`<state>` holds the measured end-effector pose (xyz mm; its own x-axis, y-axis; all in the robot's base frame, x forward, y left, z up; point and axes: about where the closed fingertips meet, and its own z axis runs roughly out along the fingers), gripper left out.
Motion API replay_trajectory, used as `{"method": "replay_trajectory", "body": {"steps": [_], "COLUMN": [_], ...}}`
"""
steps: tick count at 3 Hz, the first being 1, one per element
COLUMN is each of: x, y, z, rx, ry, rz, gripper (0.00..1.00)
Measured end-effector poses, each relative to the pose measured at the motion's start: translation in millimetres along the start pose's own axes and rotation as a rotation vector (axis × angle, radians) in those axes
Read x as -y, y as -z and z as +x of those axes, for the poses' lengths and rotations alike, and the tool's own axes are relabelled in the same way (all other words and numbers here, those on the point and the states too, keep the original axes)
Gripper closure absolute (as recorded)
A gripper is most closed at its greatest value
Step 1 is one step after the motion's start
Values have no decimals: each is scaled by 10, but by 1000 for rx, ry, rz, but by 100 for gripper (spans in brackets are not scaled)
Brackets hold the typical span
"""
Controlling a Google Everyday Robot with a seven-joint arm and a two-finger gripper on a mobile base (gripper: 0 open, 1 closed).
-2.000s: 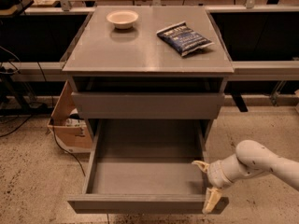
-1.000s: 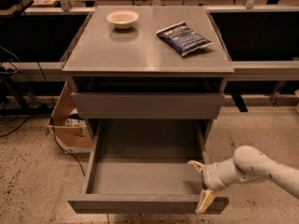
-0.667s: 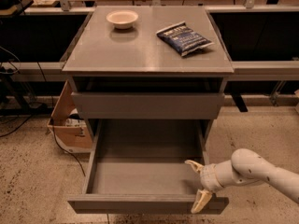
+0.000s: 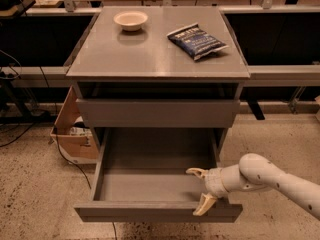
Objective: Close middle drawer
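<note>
1. Standing pulled out toward the near side, the middle drawer is a wide, shallow grey box, plain-fronted.
2. The gripper is at its near right corner, fingers spread.

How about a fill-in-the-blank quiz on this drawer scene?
1. The middle drawer is not shut but ___.
2. The claw sits at that drawer's front corner on the picture's ___ side.
3. On the cabinet top, beside the blue bag, stands a white ___.
Missing words: open; right; bowl.
</note>
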<state>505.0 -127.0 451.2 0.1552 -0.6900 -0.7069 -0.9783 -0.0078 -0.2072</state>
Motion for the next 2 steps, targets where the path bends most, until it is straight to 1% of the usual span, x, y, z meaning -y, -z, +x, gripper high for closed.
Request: {"method": "replay_trajectory", "body": {"steps": [1,2], "x": [180,366], "y": [-62,-85], "z": [-142,-289], "rx": [25,46], "ry": [42,90], "rz": [7,20], "gripper": [34,28]}}
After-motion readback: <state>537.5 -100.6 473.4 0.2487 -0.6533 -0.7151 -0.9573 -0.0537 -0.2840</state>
